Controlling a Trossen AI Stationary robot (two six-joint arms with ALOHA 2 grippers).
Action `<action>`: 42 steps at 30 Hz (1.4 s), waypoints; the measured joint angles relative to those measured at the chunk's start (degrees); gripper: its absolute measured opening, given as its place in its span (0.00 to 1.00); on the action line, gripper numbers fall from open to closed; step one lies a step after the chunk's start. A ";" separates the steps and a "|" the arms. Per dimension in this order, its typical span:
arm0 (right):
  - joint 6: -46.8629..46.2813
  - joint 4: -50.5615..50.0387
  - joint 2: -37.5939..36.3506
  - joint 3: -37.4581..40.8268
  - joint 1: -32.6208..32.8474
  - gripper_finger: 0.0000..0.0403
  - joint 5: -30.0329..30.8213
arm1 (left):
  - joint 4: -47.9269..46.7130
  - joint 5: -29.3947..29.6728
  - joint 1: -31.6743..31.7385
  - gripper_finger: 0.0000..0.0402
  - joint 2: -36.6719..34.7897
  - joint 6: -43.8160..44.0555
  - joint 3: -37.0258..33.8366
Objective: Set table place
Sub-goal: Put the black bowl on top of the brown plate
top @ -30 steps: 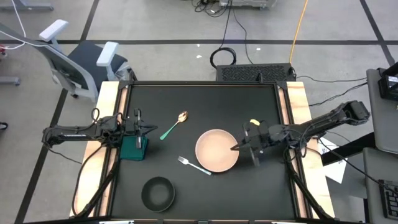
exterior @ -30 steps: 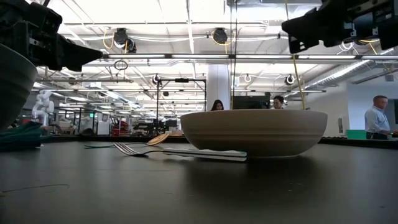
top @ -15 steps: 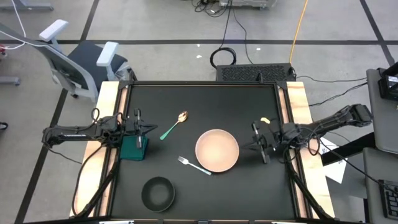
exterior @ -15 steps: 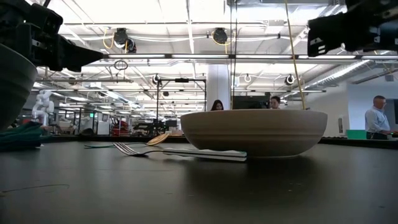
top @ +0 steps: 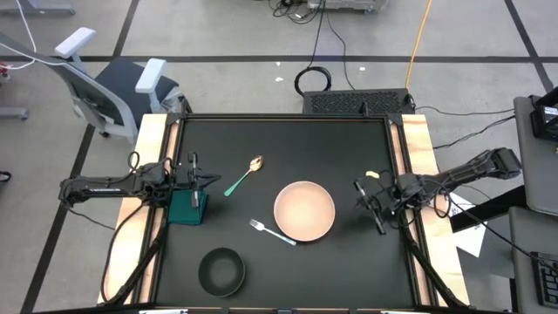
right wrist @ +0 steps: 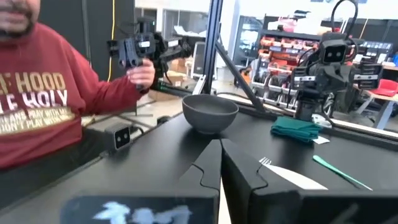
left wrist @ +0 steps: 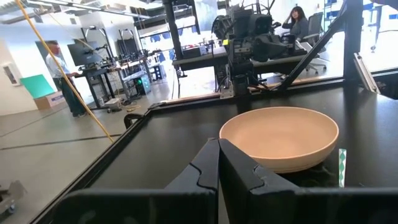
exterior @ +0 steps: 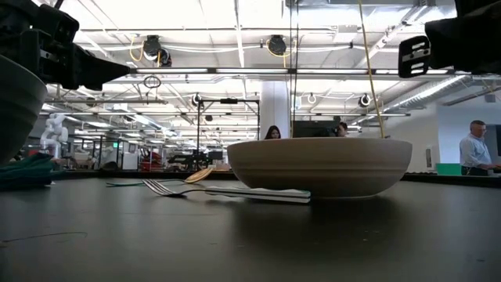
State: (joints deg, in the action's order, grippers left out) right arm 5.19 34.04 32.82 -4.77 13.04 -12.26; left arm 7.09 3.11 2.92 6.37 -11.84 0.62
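Observation:
The pinkish-beige plate (top: 304, 210) sits on the black table (top: 288, 139) right of centre. The silver fork (top: 272, 232) lies flat by the plate's near-left rim. The spoon (top: 244, 175), with a gold bowl and a green handle, lies flat to the plate's far left. The black bowl (top: 221, 269) stands near the near edge. My left gripper (top: 214, 180) is shut and empty, hovering at the table's left, left of the spoon. My right gripper (top: 359, 196) is shut and empty, hovering right of the plate. Both show shut in their wrist views, the left (left wrist: 217, 149) and the right (right wrist: 219, 149).
A folded green cloth (top: 187, 208) lies under the left gripper's wrist at the table's left. A person in a red top (right wrist: 43, 106) stands at the near side, holding a dark device. Bare tabletop shows along the far side and at the near right.
My right gripper has drawn back from over the plate's right rim toward the table's right edge, turning as it went, and now hovers clear of the plate. The plate, fork, spoon and bowl have stayed where they were.

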 joint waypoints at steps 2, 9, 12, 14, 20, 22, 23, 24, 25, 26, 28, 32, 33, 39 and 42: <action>-0.81 0.81 -1.10 1.03 0.00 0.00 -0.01 | 0.00 0.02 0.00 0.04 -0.02 -0.10 0.00; -1.53 -0.21 -4.03 1.79 0.00 0.00 -0.01 | -0.20 0.00 0.00 0.04 0.00 -1.38 0.00; -1.73 -0.46 -4.06 1.83 0.00 0.00 -0.01 | -0.55 0.00 0.00 0.04 0.00 -1.36 0.00; -1.68 -0.81 -4.04 1.88 0.00 0.00 -0.01 | -0.52 -0.02 0.00 0.04 -0.02 -1.01 0.00; -2.29 -0.92 -4.04 1.94 0.00 0.00 -0.01 | 0.33 -0.06 0.00 0.04 -0.01 5.65 0.00; -2.50 -0.92 -4.04 1.95 0.00 0.00 -0.01 | 1.14 -0.48 0.00 0.04 0.00 9.06 0.00; -2.58 -0.94 -4.04 1.97 0.00 0.00 -0.01 | 1.75 -1.37 0.00 0.04 -0.01 9.61 0.00; -2.58 -1.05 -4.04 1.99 0.00 0.00 -0.01 | 2.15 -2.96 0.00 0.04 -0.02 9.80 0.01; -2.58 -1.14 -4.04 1.99 0.00 0.00 -0.01 | 1.99 -5.20 0.00 0.04 -0.01 9.65 0.12; -2.58 -1.28 -4.04 2.01 0.00 0.00 -0.01 | 1.53 -7.59 0.00 0.04 0.01 9.40 0.38; -2.58 -1.36 -4.04 2.01 0.00 0.00 -0.01 | 2.13 -12.01 -0.05 0.04 0.40 10.07 0.84; -2.58 -1.36 -4.04 2.03 0.00 0.00 -0.01 | 2.37 -14.64 -1.11 0.04 2.29 12.51 1.80; -2.58 -1.36 -4.04 2.03 0.02 0.00 -0.01 | 2.32 -14.64 -1.49 0.04 3.00 13.12 1.81; -2.60 -1.38 -4.04 2.05 0.01 0.00 -0.01 | 2.77 -16.83 -4.85 0.04 8.56 16.38 1.81; -2.60 -1.38 -4.04 2.05 0.00 0.00 -0.01 | 4.94 -17.18 -7.29 0.04 11.56 18.43 1.81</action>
State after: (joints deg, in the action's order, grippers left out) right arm 2.59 32.67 28.77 -2.72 13.04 -12.27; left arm 12.03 -14.06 -4.38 17.94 6.59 2.44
